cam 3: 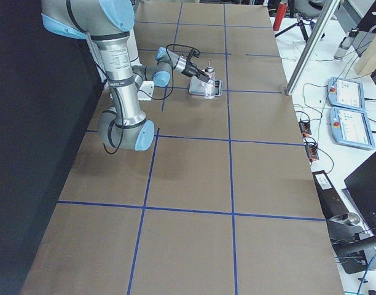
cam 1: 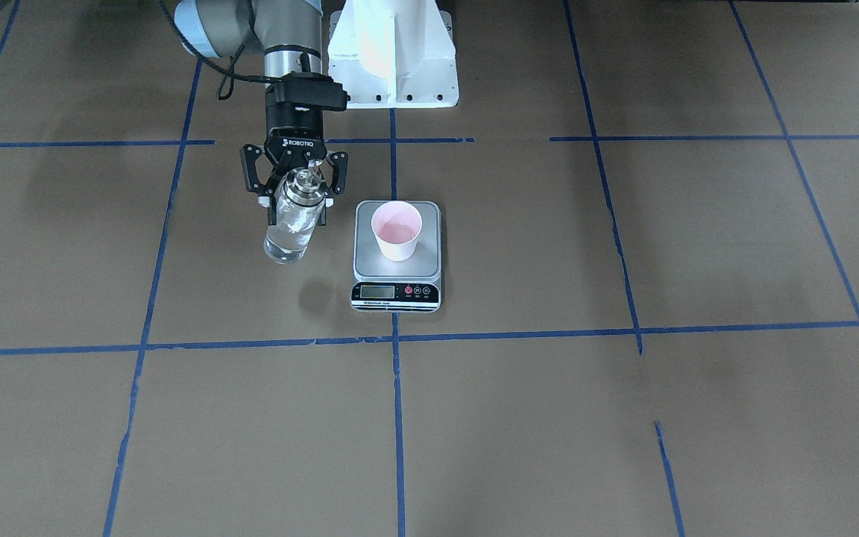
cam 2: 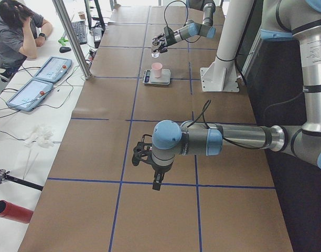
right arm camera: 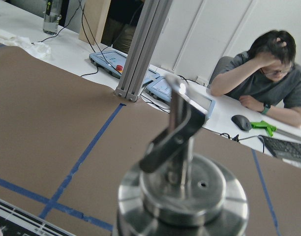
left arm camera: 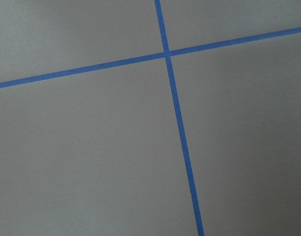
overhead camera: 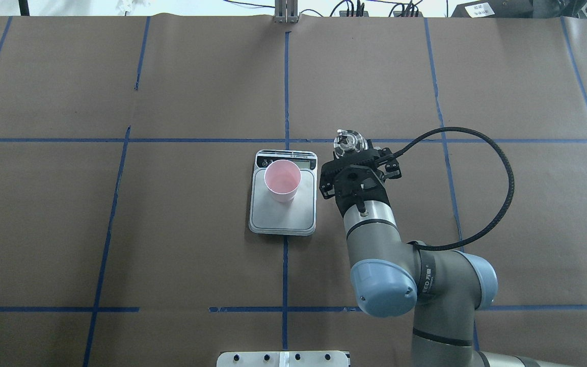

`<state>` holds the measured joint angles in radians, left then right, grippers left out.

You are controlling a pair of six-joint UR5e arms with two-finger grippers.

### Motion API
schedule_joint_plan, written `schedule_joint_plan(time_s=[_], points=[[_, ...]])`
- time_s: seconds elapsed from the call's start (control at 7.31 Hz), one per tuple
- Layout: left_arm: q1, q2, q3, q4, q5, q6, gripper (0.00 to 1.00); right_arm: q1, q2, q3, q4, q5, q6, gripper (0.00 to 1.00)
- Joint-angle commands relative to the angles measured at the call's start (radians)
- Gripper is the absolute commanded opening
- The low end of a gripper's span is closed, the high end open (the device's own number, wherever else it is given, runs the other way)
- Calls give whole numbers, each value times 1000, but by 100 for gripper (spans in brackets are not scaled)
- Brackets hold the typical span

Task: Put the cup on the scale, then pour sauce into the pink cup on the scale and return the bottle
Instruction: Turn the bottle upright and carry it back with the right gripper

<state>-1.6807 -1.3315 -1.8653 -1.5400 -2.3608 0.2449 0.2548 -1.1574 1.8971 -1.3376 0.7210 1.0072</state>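
At centre-left of the front view, the right gripper (cam 1: 295, 200) is clamped on the upright bottle (cam 1: 289, 227), just left of the scale (cam 1: 427, 259). The cup (cam 1: 397, 231) stands there, frame-right, so a pour would probably tip rightward.

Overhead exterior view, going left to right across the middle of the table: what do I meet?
cup standing on the scale → bottle held in the right gripper → black cable loop
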Motion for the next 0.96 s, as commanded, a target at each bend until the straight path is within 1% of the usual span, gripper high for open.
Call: schedule_joint_plan(time_s=[0.0,0.14,0.27,0.41,0.55,0.82], points=[[1,0,0,0,0,1,100,27,-95,64,1,100,194,0],[-1,0,0,-2,0,1,100,31,-185,130,2,100,203,0],[1,0,0,-2,0,1,100,31,-250,157,3,98,206,0],[1,0,0,-2,0,1,100,31,-271,154,61,97,211,0],[1,0,0,-2,0,1,100,27,-328,143,162,97,211,0],[-1,0,0,-2,0,2,100,27,-430,67,420,92,211,0]])
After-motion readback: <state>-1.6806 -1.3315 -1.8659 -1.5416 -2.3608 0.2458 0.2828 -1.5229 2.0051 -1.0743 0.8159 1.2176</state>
